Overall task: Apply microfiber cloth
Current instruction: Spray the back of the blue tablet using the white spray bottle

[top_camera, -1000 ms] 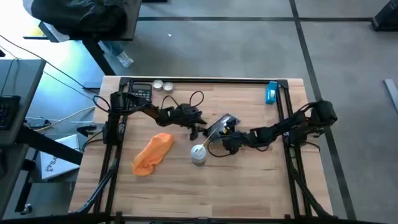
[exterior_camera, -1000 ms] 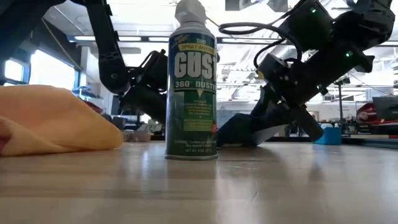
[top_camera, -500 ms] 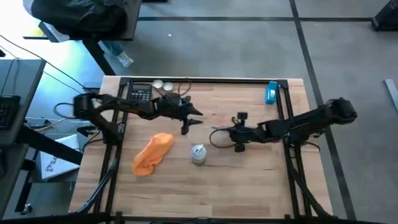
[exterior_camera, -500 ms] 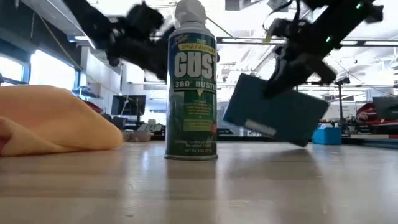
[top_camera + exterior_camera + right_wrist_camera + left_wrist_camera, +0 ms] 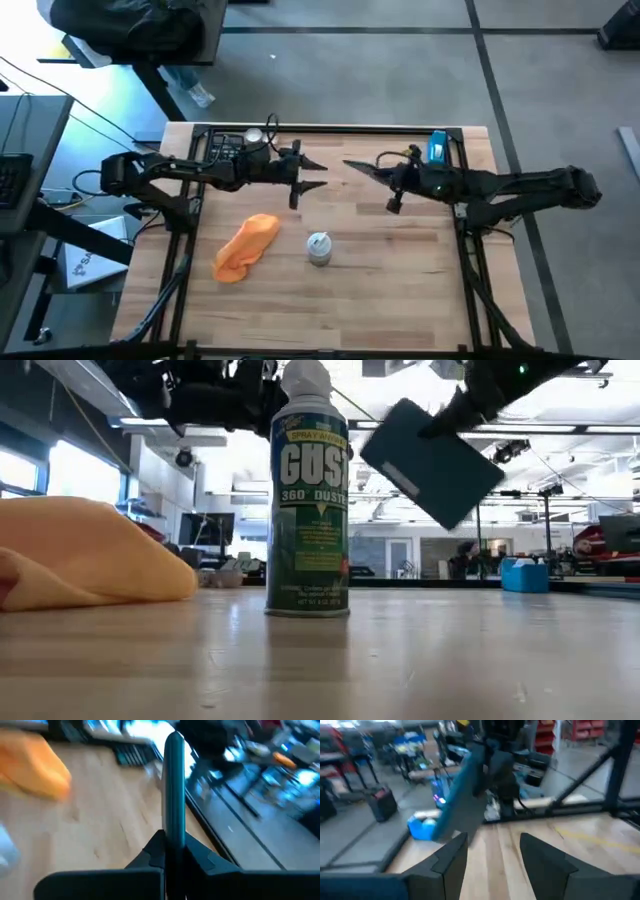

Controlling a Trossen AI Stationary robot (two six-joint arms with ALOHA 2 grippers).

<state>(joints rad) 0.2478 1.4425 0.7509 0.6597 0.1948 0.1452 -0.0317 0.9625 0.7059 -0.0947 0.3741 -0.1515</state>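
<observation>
Cloth of soft bright orange microfiber (image 5: 246,247) is seen crumpled on the wooden counter (image 5: 400,260), toward eight o'clock from the counter's centre and well apart from both arms. A green-and-white duster spray can (image 5: 319,247) stands upright just beside it at three o'clock. The right end effector (image 5: 385,178) is clamped on a dark flat rectangular device (image 5: 432,460), held tilted in the air above the counter. The left end effector (image 5: 308,175), spread apart and empty, is held facing it.
</observation>
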